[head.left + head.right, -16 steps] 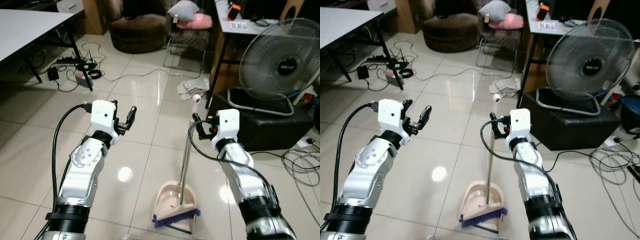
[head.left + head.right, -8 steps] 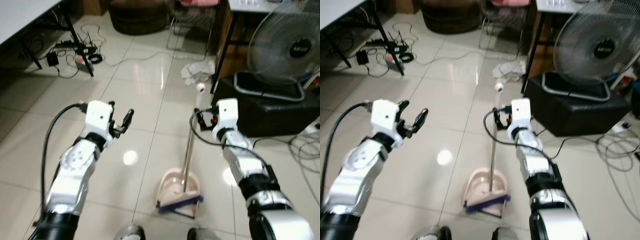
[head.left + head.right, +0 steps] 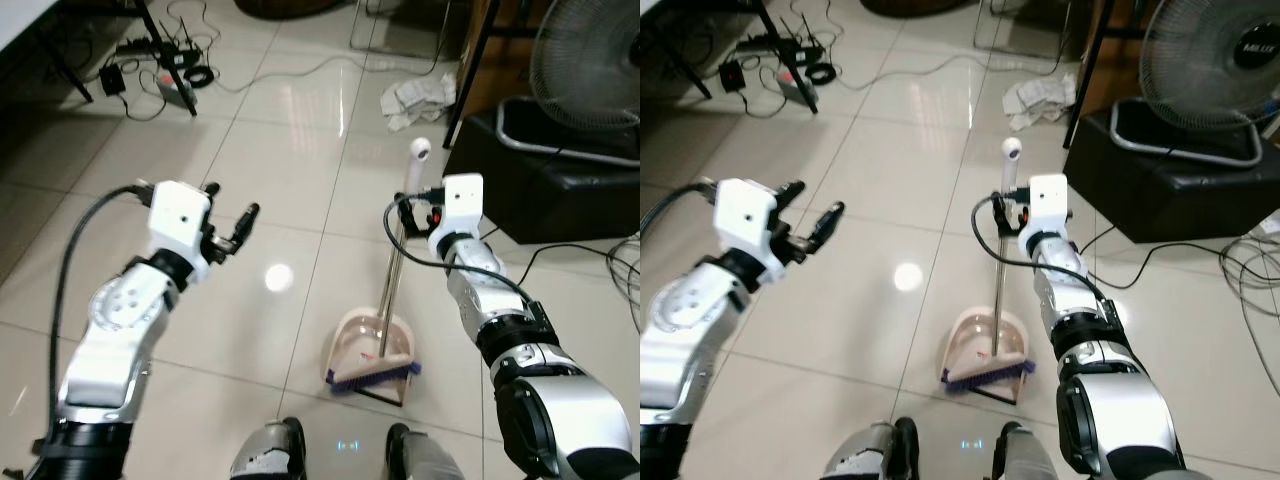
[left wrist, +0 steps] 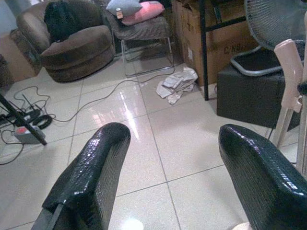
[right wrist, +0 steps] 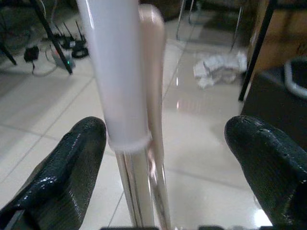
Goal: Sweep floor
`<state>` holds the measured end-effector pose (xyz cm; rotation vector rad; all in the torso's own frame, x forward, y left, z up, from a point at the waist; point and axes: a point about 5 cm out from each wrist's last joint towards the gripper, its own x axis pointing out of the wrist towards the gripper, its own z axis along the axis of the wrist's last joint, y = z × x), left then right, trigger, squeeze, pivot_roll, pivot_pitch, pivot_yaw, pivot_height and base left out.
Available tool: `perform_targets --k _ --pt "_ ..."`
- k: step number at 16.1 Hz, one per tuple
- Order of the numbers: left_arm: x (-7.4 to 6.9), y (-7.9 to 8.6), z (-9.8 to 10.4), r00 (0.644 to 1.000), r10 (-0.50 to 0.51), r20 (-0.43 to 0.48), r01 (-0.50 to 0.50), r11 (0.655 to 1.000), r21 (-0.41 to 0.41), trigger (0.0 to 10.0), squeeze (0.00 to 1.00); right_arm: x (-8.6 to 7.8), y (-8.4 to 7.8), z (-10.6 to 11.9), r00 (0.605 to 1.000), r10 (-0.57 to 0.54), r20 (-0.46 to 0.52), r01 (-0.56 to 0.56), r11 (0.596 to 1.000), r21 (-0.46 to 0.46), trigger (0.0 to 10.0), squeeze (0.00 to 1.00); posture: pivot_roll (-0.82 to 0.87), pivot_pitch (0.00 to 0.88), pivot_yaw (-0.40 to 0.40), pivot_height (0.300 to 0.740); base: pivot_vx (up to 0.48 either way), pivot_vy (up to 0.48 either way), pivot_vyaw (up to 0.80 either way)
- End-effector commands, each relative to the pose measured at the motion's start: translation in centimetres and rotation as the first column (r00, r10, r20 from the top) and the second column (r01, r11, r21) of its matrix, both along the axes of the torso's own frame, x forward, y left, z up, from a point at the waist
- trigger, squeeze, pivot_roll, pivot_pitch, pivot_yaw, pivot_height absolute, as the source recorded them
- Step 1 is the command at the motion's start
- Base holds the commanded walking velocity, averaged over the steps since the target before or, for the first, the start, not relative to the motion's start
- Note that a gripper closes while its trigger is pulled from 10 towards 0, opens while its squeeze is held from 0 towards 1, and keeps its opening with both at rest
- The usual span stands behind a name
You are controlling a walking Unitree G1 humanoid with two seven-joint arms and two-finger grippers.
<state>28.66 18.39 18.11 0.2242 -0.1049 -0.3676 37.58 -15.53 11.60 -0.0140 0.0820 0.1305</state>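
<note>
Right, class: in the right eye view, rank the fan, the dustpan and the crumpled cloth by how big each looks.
1. Fan, largest, though cut off by the frame.
2. Dustpan.
3. Crumpled cloth, which looks smallest, but it lies farther from the camera, so its order against the dustpan is unsure.

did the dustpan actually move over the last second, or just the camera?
Cannot tell of any real move: the dustpan sits on the same tile beside the same floor seam, handle upright between the right gripper fingers; the camera tilted down.

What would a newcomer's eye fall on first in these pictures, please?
Probably the broom standing upright in its pink dustpan on the glossy tiled floor, mid-scene. The right gripper sits open around the handle near its top, while the left gripper hovers open over bare tiles. A fan stands on a black box beyond.
</note>
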Motion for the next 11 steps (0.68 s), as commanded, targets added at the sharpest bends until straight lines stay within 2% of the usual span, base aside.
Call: perform_targets --k 1,3,4,5,7,11 --pt "-0.4 0.5 0.2 1.000 0.002 -0.002 -0.001 1.000 0.004 10.0 0.00 0.0 0.1 -0.1 1.000 0.003 -0.005 -0.003 1.000 0.014 10.0 0.00 0.21 0.288 0.106 0.740 0.000 0.000 0.00" --pt "-1.1 0.8 1.1 1.000 -0.028 -0.005 0.028 1.000 -0.001 10.0 0.00 0.0 0.2 -0.5 1.000 0.001 -0.028 0.000 1.000 0.026 10.0 0.00 0.25 0.311 0.112 0.740 0.000 0.000 0.00" --pt "-1.6 0.4 1.4 0.996 -0.093 -0.010 0.093 0.996 -0.014 10.0 0.00 0.0 0.3 -0.6 1.000 0.004 -0.030 -0.004 1.000 0.024 10.0 0.00 0.26 0.315 0.113 0.740 0.000 0.000 0.00" --pt "-2.4 -0.3 1.6 0.979 -0.199 -0.031 0.198 0.980 -0.033 10.0 0.00 0.0 0.3 -0.7 0.999 0.010 -0.033 -0.009 1.000 0.030 10.0 0.00 0.27 0.318 0.115 0.740 0.000 0.000 0.00" --pt "-4.1 -1.1 1.4 0.932 -0.348 -0.102 0.350 0.937 0.002 10.0 0.00 -0.1 0.6 -1.1 0.999 0.015 -0.047 -0.013 0.999 0.031 10.0 0.00 0.30 0.331 0.120 0.740 0.000 0.000 0.00" --pt "-5.4 -0.3 2.9 0.928 -0.354 -0.117 0.361 0.932 0.043 10.0 0.00 -0.4 0.7 -1.6 0.999 0.009 -0.046 -0.007 0.999 0.039 10.0 0.00 0.38 0.353 0.139 0.740 0.000 0.000 0.00"
